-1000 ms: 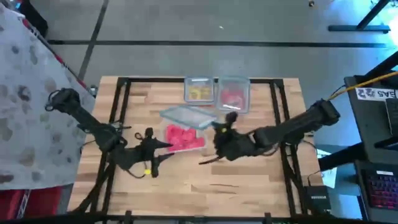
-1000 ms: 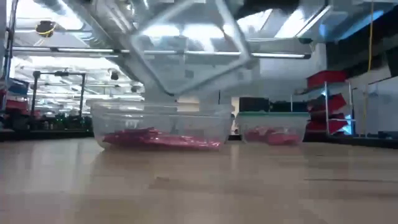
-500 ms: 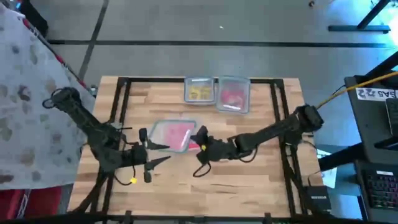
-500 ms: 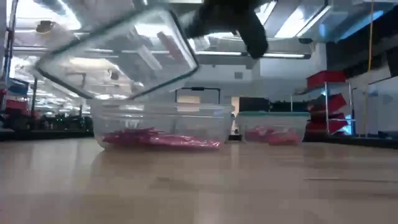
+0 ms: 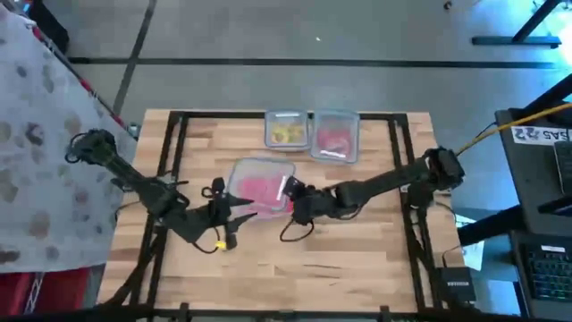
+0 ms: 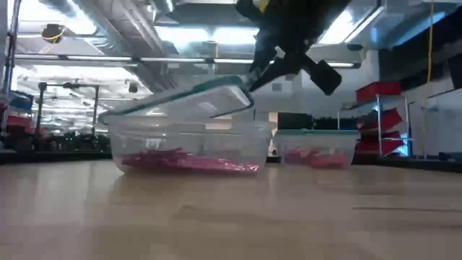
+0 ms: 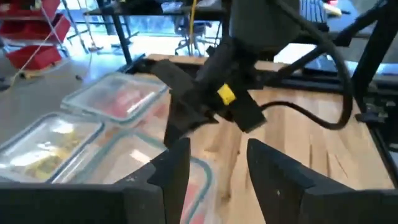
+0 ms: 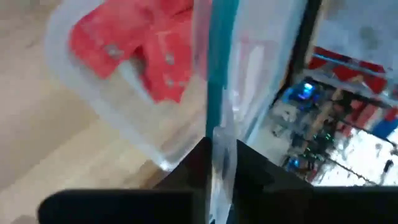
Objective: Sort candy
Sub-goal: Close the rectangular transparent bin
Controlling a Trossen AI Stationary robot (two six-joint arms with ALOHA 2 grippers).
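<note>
Right tool (image 5: 292,192) reaches toward table centre, fingers pinched narrow; left tool (image 5: 243,208) faces it, fingers parted.

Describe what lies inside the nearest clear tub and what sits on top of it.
Red candy covers the tub's floor. A teal-rimmed lid rests tilted on top, its raised edge pinched by the right tool. Anything under the candy is hidden.

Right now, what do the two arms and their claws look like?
Both arms are dark, slim and jointed. The left claw has two flat black fingers. The right claw is black, with a yellow marker and a black cable looping off it. A yellow tag also shows by the left arm.
</note>
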